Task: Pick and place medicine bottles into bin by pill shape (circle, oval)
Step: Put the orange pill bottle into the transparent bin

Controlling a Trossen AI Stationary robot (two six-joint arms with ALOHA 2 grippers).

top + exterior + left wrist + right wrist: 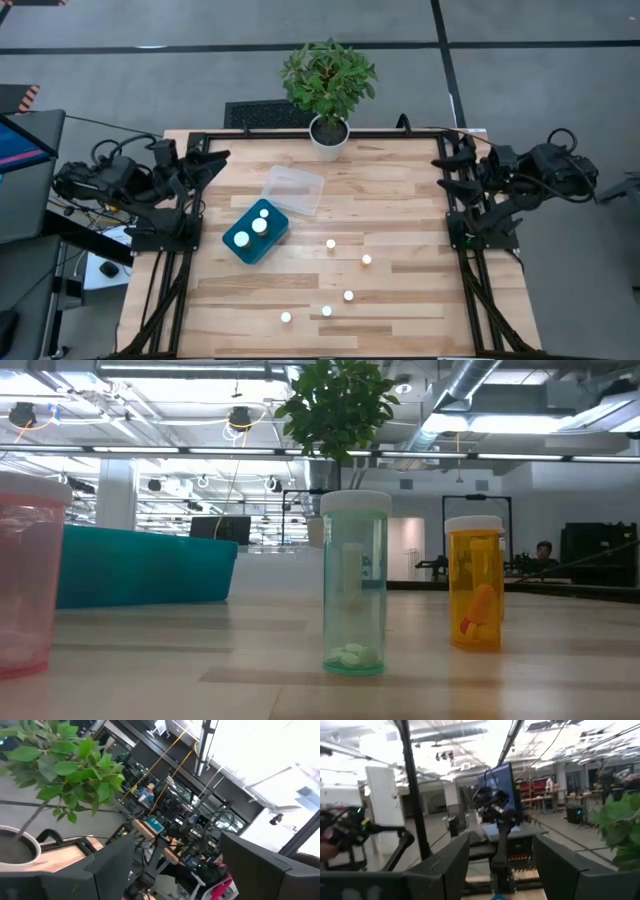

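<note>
Several medicine bottles with white caps stand upright on the wooden table: (331, 243), (366, 259), (348, 295), (326, 311), (286, 317). Three more stand in the teal bin (240, 250). The low view shows a clear green bottle (355, 585) with white pills, an orange bottle (475, 585) and a pink bottle (25, 580). My left gripper (218, 158) is open and empty at the table's far left corner. My right gripper (447, 160) is open and empty at the far right corner. Both are far from the bottles.
A clear empty bin (293, 190) lies beside the teal bin, toward the far edge. A potted plant in a white pot (329, 135) stands at the middle of the far edge. Dark arm frames run along the table's left and right edges.
</note>
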